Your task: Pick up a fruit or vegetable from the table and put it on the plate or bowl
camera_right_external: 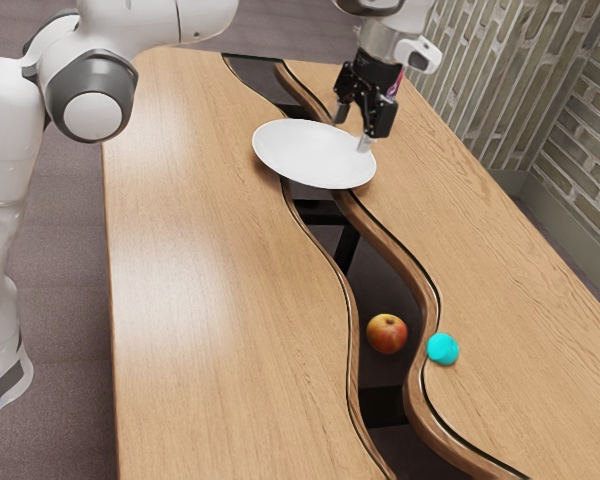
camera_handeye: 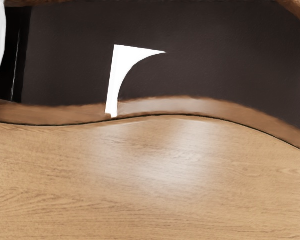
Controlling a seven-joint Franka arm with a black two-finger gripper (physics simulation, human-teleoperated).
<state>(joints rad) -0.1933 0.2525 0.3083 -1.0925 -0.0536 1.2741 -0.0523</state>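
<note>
Wooden table (camera_right_external: 200, 300), two slabs parted by a dark channel (camera_right_external: 375, 275) that winds along its length.

Exterior view:
- white plate (camera_right_external: 315, 153), bare, straddling the channel at the far end;
- gripper (camera_right_external: 353, 128), just over the plate's rim on the exterior view's right, fingers apart and nothing between them;
- apple (camera_right_external: 387, 333), red and yellow, lying in the channel at the near end, well apart from gripper and plate;
- small teal round object (camera_right_external: 442, 348), just beside the apple on the slab's edge; kind cannot be told.

Wrist view:
- wood surface (camera_handeye: 150, 190) beneath the hand;
- the channel (camera_handeye: 215, 65) beyond it;
- white sliver (camera_handeye: 119, 75), probably part of the plate's rim, not certain.

Hazards, as judged:
- the apple is round and on a smooth surface, so an off-centre closing could send it rolling along the channel;
- the slab edges on either side may foul the fingers on the way down;
- the teal object sits close enough to be knocked or taken by mistake;
- a low departure from here could clip the plate's rim and shift it.
</note>
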